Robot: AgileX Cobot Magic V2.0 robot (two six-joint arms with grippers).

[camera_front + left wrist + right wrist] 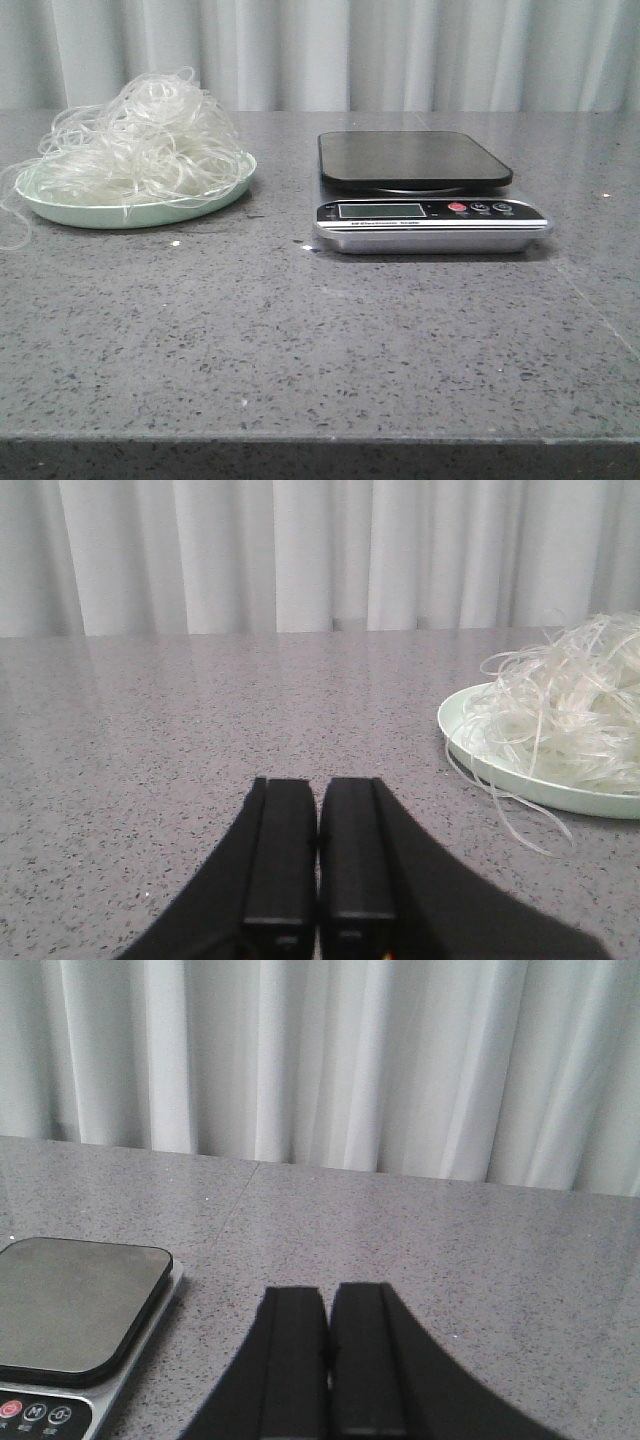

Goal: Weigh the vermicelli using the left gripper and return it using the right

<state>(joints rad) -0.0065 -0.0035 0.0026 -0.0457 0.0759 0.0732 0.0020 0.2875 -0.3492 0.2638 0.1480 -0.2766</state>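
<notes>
The vermicelli [140, 135] is a fluffy tangle of translucent whitish strands heaped on a pale green plate [135, 212] at the table's back left. It also shows in the left wrist view [565, 705], with the plate [470, 755] under it. A kitchen scale [425, 195] with a bare dark platform [412, 158] stands at centre right; it also shows in the right wrist view [75, 1310]. My left gripper [318, 785] is shut and empty, low over the table, apart from the plate. My right gripper [328, 1292] is shut and empty beside the scale. Neither gripper shows in the front view.
The grey speckled table [300, 330] runs to a front edge near the bottom of the front view. A white curtain [330, 50] hangs behind the table. A few loose strands trail off the plate's rim onto the table [520, 820].
</notes>
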